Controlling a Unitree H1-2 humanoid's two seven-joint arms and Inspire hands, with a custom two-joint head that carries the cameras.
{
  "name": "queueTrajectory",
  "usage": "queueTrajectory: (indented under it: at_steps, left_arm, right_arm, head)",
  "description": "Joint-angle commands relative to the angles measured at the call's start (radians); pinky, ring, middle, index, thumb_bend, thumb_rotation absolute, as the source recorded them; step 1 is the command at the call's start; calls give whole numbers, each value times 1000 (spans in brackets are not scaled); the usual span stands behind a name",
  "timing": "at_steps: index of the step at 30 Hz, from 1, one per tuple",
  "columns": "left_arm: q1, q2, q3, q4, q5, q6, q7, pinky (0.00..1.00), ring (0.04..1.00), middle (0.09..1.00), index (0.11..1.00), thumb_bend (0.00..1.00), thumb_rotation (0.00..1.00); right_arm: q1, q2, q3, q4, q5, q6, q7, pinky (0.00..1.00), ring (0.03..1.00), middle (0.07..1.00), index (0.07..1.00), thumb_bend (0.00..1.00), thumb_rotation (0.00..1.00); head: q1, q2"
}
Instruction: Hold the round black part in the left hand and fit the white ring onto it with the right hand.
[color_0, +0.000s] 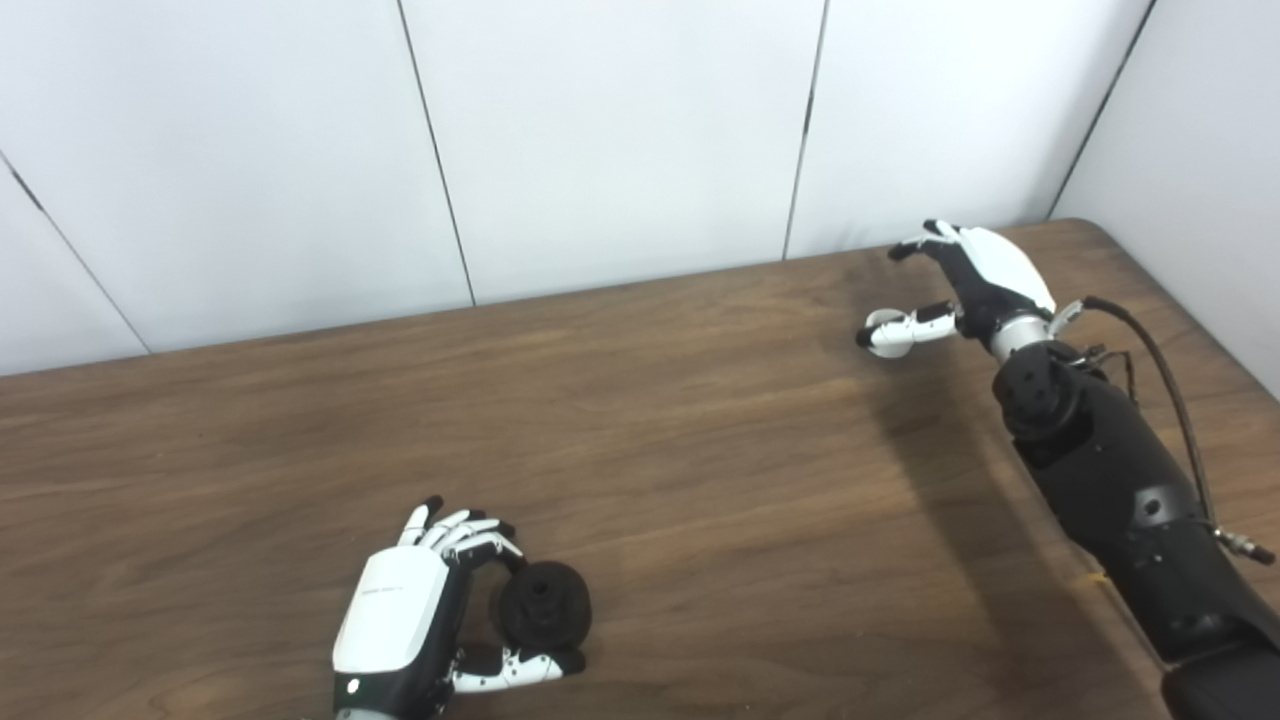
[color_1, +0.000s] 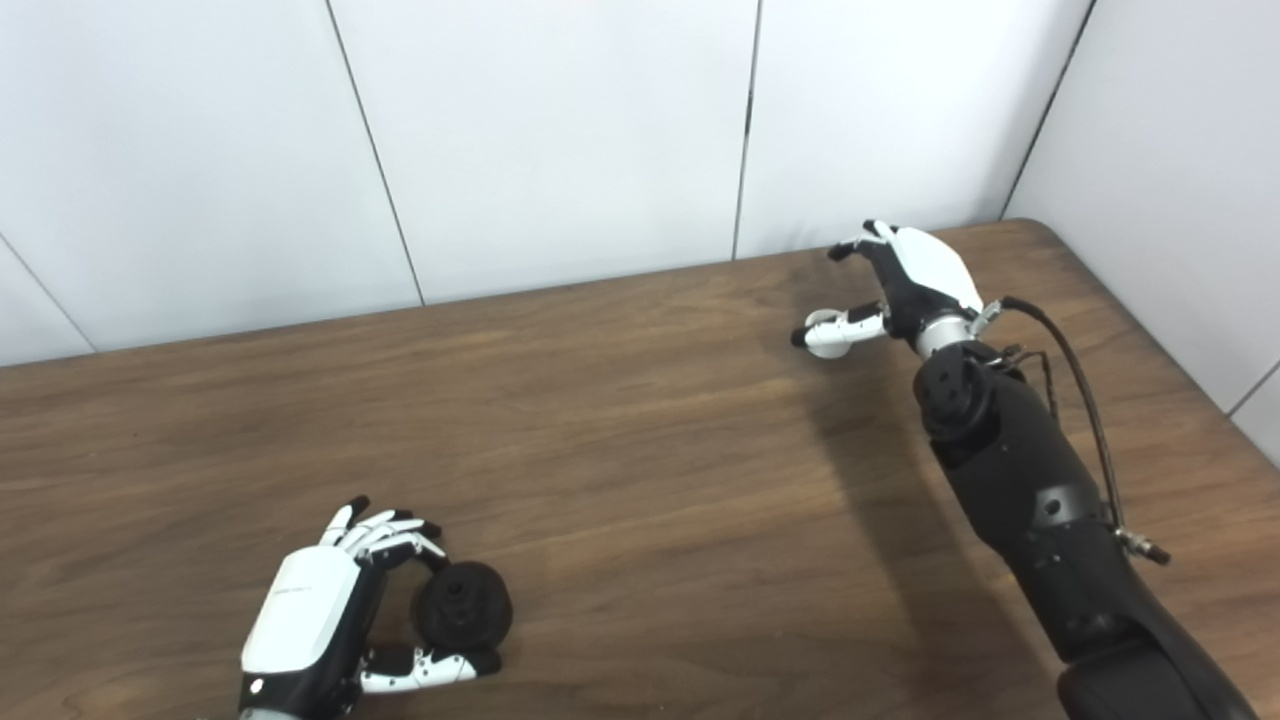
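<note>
**Hands well apart, ring not yet brought to the part**

Fingers (color_0: 470, 530) of the left hand (color_0: 400, 615) curl round the round black part (color_0: 545, 603), thumb below, fingertips at its upper edge; contact looks light, and whether the part is lifted off the wooden table (color_0: 640, 450) or resting on it cannot be told. Hub faces up and toward the camera.

Right hand (color_0: 965, 285) hovers near the far right of the table, fingers apart and curved, thumb stretched toward the left. A small white piece at the thumb tip (color_0: 885, 333) may be the white ring, or only the thumb's own casing; too small to tell.

Risks, as judged:
- Loose left grasp: part may roll or tip when the ring presses on.
- If the ring only perches on the thumb, it may drop during the long carry across.
- Tilted hub would cock the ring.
</note>
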Motion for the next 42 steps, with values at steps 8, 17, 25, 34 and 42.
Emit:
queueTrajectory:
  at_steps: [8,17,25,34,42]
  left_arm:
    - [27,21,3,-7,23,21,-51,984,843,756,483,524,50]
    - [30,17,9,-14,25,18,-58,981,843,754,482,524,50]
    - [32,16,9,-21,29,22,-64,976,843,754,482,524,50]
    - [37,13,9,-30,30,25,-67,985,850,755,482,524,50]
    - [38,11,6,-34,39,28,-70,980,847,753,482,524,50]
  right_arm:
    - [-80,-61,45,9,-37,59,60,1000,1000,984,730,854,413]
    - [-102,-70,95,55,-63,66,72,1000,1000,980,712,866,396]
    - [-120,-64,119,88,-63,61,74,1000,1000,977,695,840,351]
    - [-129,-56,136,92,-64,66,73,1000,1000,981,689,829,348]
    - [-131,-51,136,94,-60,55,62,1000,1000,973,688,822,350]
  head:
    - [1,7]
    - [3,15]
    - [4,20]
    - [9,27]
    - [17,32]
